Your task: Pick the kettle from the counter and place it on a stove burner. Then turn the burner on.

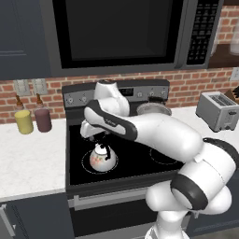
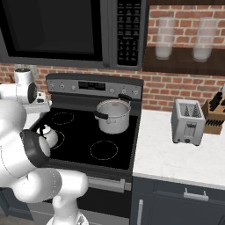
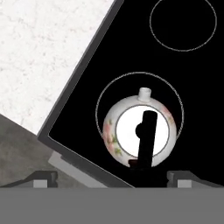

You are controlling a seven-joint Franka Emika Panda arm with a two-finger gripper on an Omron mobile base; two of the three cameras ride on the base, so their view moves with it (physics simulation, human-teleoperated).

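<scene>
- The kettle (image 1: 101, 158) stands upright on the black glass cooktop (image 1: 135, 163), inside the stove burner (image 1: 85, 164), the front ring nearest the left bench (image 1: 28, 158).
- In the hand view the kettle (image 3: 140, 131) is seen from above: it sits within the ring (image 3: 103, 94), closer to the near side of it than to the far side. Its short white spout (image 3: 145, 93) points toward the smaller rear ring (image 3: 183, 22), away from the cooktop's front edge.
- The black arched handle (image 3: 146, 140) runs in line with the spout, over the black lid knob; that line is the kettle's long axis in this view.
- The tool (image 3: 113, 178) hangs above the kettle with its two dark tips far apart, one on each side of the handle's near end, and nothing between them; it has hold of nothing.
- The left base view shows the arm bent over the front-left ring, its hand just above the kettle, and two jars, yellow (image 1: 23, 121) and dark red (image 1: 43, 119), on the left bench.
- The right base view shows the kettle (image 2: 47, 134) partly behind the arm's elbow. It gives the clearest look at the grey steel pot (image 2: 113, 115) on the rear right ring, the empty front right ring (image 2: 104, 150), and the toaster (image 2: 189, 121) and knife block (image 2: 214, 115) on the right bench.
</scene>
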